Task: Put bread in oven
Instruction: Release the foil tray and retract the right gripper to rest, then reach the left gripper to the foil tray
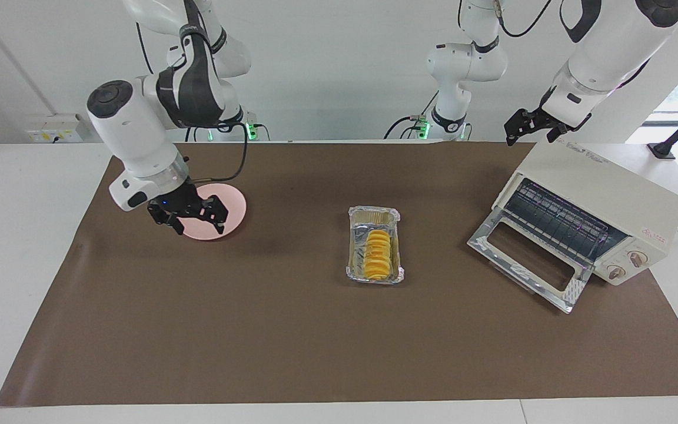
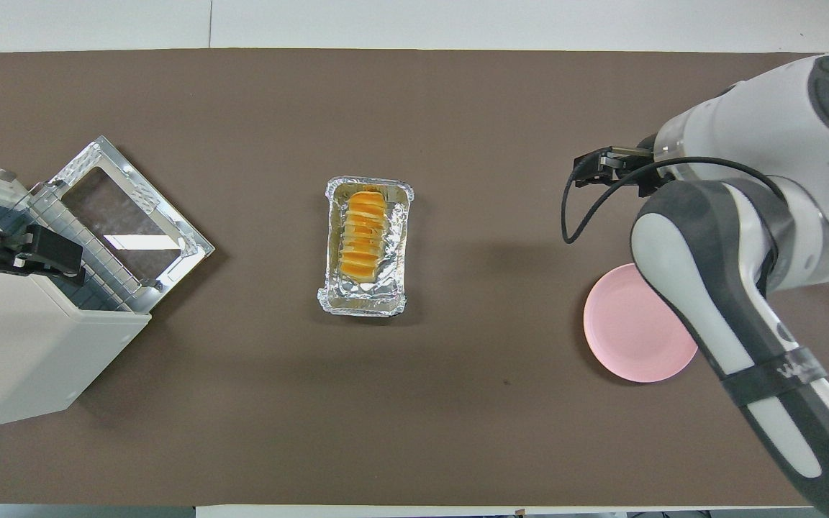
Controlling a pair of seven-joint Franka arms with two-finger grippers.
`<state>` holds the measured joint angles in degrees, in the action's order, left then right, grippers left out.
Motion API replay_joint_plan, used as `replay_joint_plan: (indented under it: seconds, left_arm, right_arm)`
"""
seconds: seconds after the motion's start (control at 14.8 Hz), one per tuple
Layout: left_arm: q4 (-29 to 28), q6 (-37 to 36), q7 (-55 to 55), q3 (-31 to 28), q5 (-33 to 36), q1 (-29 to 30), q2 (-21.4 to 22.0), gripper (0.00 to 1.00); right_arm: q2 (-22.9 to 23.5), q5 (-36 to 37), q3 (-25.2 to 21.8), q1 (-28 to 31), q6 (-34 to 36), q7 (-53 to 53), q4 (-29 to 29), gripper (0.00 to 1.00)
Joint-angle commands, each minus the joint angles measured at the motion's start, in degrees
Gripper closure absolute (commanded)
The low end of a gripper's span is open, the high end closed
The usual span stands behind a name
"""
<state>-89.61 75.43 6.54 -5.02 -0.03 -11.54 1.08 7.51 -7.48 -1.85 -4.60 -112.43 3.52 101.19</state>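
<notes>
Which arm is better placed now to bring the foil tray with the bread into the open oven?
Probably the left. The left gripper hangs open over the oven, whose door is down. The right gripper, also open, is near the pink plate. The bread lies in the foil tray mid-table.

**Lettering seen, little of it legible**

Pale raised lettering is seen on the top of the oven, near its rear edge, but it cannot be made out. A small red-printed label is carried on the oven's side panel; its text is too small to be read. No other writing is legible.
</notes>
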Motion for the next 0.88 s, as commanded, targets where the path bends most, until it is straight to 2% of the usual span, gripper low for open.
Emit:
replay_joint_plan:
  seconds: [0.0,0.4,0.61,0.81]
  left_arm:
    - [-0.74,-0.55,-0.04,0.37,-0.76,0.73,1.12,0.00]
    - [-0.65,0.41,-0.13,0.45,-0.76,0.29,1.12,0.00]
    - [-0.48,0.07,2.94,1.24,-0.59,-0.41,1.64,0.00]
    - [-1.26,0.59,3.12,2.12,-0.94,-2.42,2.35,0.00]
  right_arm:
    - [-3.63,0.27,0.80,3.27,4.05,-5.96,0.24,0.00]
    - [-13.04,6.59,0.45,6.01,18.71,-14.85,-0.11,0.00]
    - [-14.28,7.91,0.18,6.35,25.93,-15.13,-0.64,0.00]
    - [-14.37,9.84,0.36,7.15,26.30,-15.13,-0.38,0.00]
